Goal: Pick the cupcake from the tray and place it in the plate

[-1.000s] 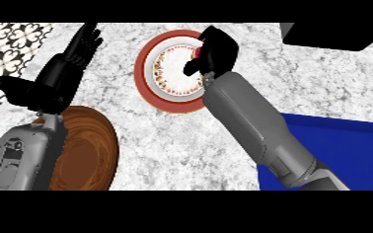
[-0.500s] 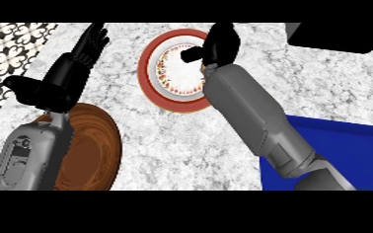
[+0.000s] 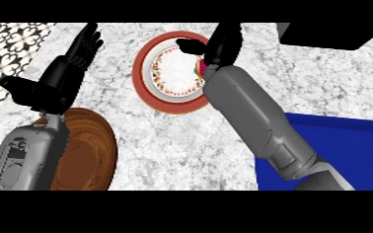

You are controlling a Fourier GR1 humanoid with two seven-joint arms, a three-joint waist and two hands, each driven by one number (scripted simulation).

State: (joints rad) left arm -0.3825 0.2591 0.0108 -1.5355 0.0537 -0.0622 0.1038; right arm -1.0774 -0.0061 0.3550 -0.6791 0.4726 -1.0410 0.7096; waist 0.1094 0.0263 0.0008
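Cupcake [image 3: 201, 69] shows as a pink sliver under the right hand [image 3: 222, 47], fingers opened, on the plate [image 3: 149, 91]. Placing step; next: draw the right hand away. Left hand [image 3: 62, 76] rests w/ fingers straight.

Plate [image 3: 169, 103]: round, with a broad red rim and a white centre ringed by a small multicoloured pattern. Lies flat on the counter at about twelve o'clock in the view; its right side is hidden.

Cupcake [image 3: 201, 68]: only a thin pink-and-yellow sliver shows, at the plate's three o'clock edge, over the white centre; shape and pose cannot be told.

Tray [image 3: 331, 143]: flat, deep blue, at about four o'clock, cut by the right edge.
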